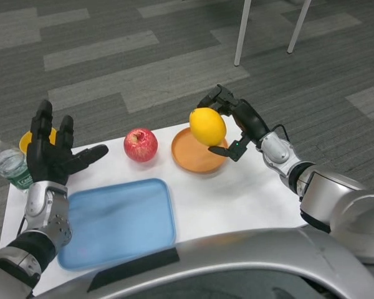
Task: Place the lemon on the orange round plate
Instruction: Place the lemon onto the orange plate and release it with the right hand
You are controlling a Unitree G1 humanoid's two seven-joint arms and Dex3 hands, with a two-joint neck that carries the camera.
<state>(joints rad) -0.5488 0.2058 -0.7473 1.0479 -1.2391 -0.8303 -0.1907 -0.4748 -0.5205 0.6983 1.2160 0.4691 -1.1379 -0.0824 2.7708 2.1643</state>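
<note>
You had the lemon (207,126) pinched in the right hand (232,124), fingers above and thumb beneath, held in the air over the orange plate (196,157) and not touching it. The left hand (50,152) was raised at the table's left end, fingers spread and holding nothing. By my reading you were in the placing step: next you needed to lower the lemon onto the plate's middle, then let go gently so it would not roll toward the apple (141,144).

Yellow lemon (207,126) held by right hand (234,128) above orange round plate (198,154), red apple (141,144) left of plate, blue rectangular plastic tray (118,221) in front, clear plastic bottle (7,163) far left on white worktop (237,199)
</note>
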